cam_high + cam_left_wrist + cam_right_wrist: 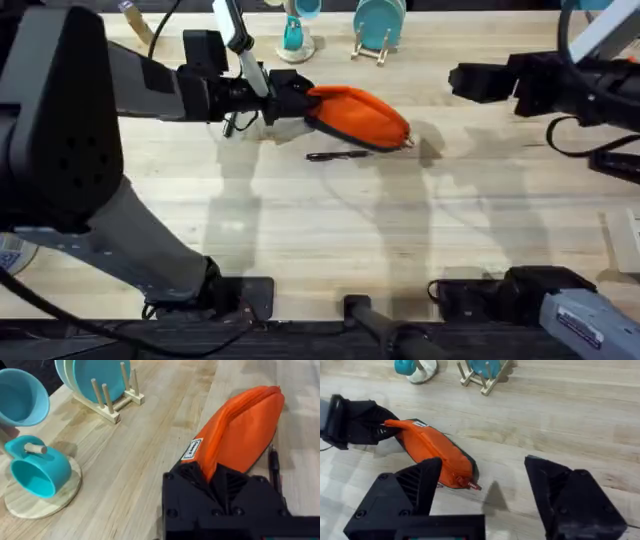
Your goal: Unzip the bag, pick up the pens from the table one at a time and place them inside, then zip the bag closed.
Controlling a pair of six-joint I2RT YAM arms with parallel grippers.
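Left gripper point(290, 100) clamped on one end of the oblong orange fabric pouch point(358, 116), far on the pale plank table point(330, 230). Slim black pen point(337, 155) just beside the pouch. Right gripper point(485, 490) spread wide, holding nothing, well apart; bare wood between.

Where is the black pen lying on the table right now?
In the overhead view the slim black pen lies flat on the light wooden table, just in front of the orange fabric pouch, on the near side, left of centre.
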